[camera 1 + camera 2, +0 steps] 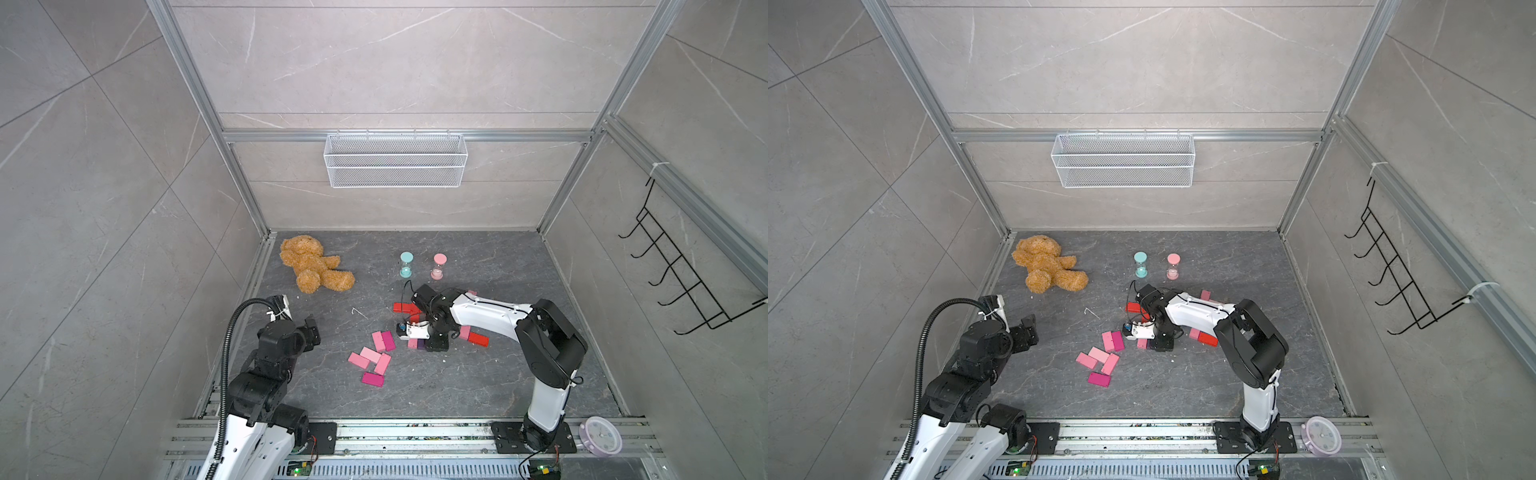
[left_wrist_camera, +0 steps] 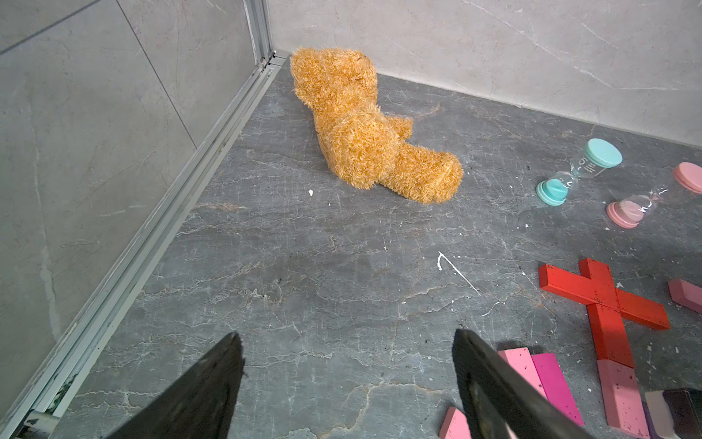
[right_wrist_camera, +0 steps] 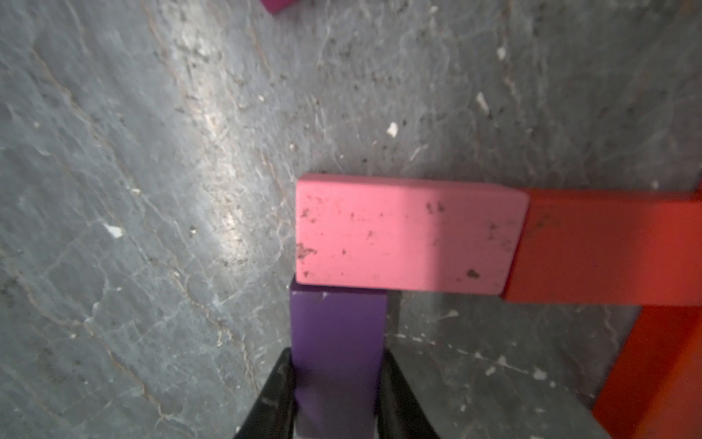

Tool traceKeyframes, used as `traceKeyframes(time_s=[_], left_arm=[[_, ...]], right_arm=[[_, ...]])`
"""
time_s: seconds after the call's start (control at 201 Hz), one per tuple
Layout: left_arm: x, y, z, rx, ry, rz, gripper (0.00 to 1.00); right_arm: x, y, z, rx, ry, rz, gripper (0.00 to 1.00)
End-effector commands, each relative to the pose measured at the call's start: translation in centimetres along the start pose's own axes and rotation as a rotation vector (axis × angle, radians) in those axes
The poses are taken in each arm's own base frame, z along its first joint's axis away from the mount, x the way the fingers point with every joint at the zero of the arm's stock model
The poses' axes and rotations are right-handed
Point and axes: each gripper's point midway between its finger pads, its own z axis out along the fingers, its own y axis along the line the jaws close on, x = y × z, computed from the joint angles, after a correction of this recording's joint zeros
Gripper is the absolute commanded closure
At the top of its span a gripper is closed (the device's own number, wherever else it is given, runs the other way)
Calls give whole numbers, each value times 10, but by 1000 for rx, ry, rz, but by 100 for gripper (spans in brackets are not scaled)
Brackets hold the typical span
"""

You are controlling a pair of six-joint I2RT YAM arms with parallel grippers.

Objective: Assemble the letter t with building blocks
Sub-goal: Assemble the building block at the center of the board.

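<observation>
Most is laid: flat red rectangular blocks crossed, light pink flat block extending that cross's stem. Right gripper clamps the purple flat block against its pink end; left gripper gapes empty. Release pending.

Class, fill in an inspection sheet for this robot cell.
Surface: dark stone-look tabletop, white flecks.
Job's things: red blocks crossed; pink block extends the stem; loose blocks nearby, pink and magenta.
Clutter: teddy bear, teal timer, pink timer, clock.
Grippers: left gripper open, empty; right gripper shut on purple block, which meets the pink block.
Cables: black conduit up one arm; thin wire loops above the right gripper.
Surroundings: mesh basket on back wall; hook rack on side wall.
</observation>
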Motion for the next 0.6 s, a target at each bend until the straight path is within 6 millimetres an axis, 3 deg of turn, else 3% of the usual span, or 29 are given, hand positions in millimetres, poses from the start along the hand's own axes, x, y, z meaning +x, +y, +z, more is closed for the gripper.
traceKeyframes(time_s=[0.0, 0.592], left_arm=[[-6, 1, -4, -6, -21, 14, 12], [-6, 2, -5, -6, -20, 14, 10]], right_arm=[[2, 2, 3, -24, 15, 28, 87], [6, 4, 8, -36, 37, 37, 77]])
